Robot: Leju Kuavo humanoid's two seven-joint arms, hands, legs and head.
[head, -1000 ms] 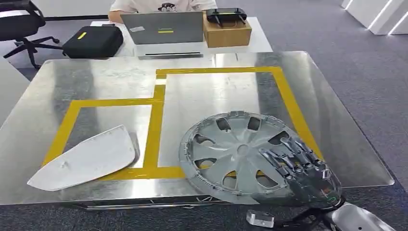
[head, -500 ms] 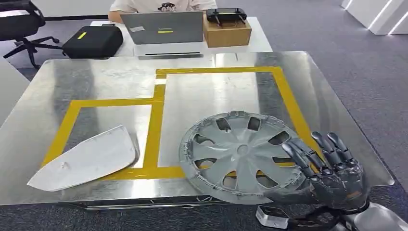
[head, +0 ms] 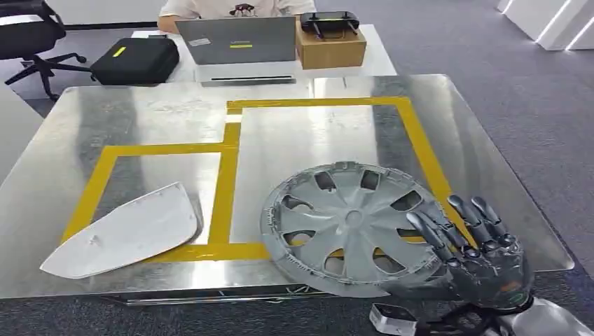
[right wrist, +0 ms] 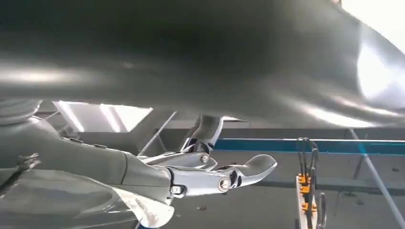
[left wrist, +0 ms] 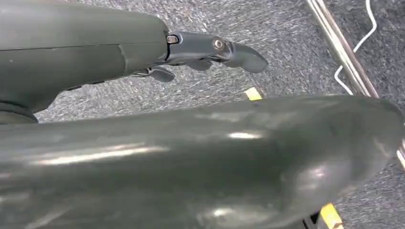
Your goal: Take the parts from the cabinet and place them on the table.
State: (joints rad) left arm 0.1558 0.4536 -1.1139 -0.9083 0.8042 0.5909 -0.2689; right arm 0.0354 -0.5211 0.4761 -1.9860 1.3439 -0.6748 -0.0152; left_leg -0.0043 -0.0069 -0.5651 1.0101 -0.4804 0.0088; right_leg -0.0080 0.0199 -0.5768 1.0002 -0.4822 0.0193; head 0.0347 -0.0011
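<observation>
- A grey plastic wheel cover with spoke-like openings (head: 348, 227) is seen lying flat on the brushed metal table (head: 161, 119), in the lower centre-right of the head view, with its near edge projecting slightly over the table's front edge.
- The wheel cover is laid partly across the yellow tape outline (head: 225, 189) marked on the table, mostly inside the larger right-hand rectangle.
- A white, flat, roughly triangular plastic panel (head: 126, 231) is seen at the lower left of the head view, only partly inside the smaller left-hand taped area, well apart from the wheel cover.
- The right hand (head: 483, 262) is shown at the lower right of the head view, just beside the wheel cover's right rim; its fingers (head: 427, 231) are spread and extended, and nothing is held in it. Whether the fingertips touch the rim cannot be told.
- In the right wrist view, the right hand's fingers (right wrist: 248, 169) are seen stretched out, with nothing between them.
- In the left wrist view, the left hand (left wrist: 200, 50) is seen over grey carpet (left wrist: 286, 47), its fingers extended and nothing held in it.
- At the top of the head view, a grey laptop (head: 236, 40), a brown cardboard box (head: 330, 46) with a black controller on it, and a black case (head: 136, 59) are set on a white desk beyond the metal table.
- A person in a white shirt (head: 231, 7) is seated behind the laptop.
</observation>
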